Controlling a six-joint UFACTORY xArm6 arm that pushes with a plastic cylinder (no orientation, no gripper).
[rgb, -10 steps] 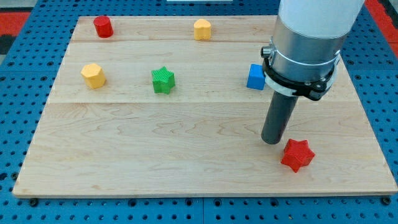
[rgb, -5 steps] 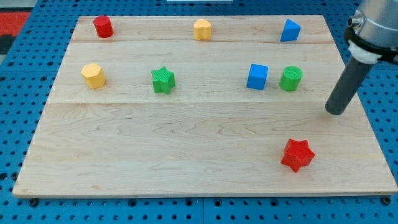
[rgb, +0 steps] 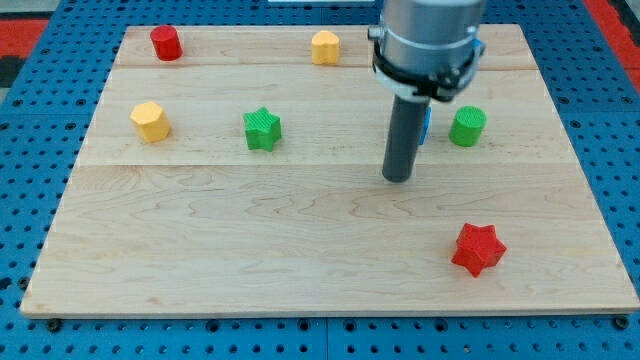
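Note:
My tip (rgb: 398, 178) rests on the wooden board (rgb: 250, 230), a little right of centre. The rod rises in front of the blue block (rgb: 426, 125), hiding most of it; only a sliver shows at the rod's right side. That blue block is the nearest thing, just above the tip in the view. A green cylinder (rgb: 466, 127) stands further to the right. A red star (rgb: 477, 249) lies below and to the right, well apart from the tip. A green star (rgb: 262, 129) sits off to the left.
A yellow block (rgb: 150, 121) is at the left, a red cylinder (rgb: 165, 43) at the top left and an orange-yellow block (rgb: 325, 47) at the top middle. The arm's body hides the top right part of the board. Blue pegboard surrounds the board.
The tip swung from beside the red star out to the board's right side, then back left to just below the blue block. No block has moved.

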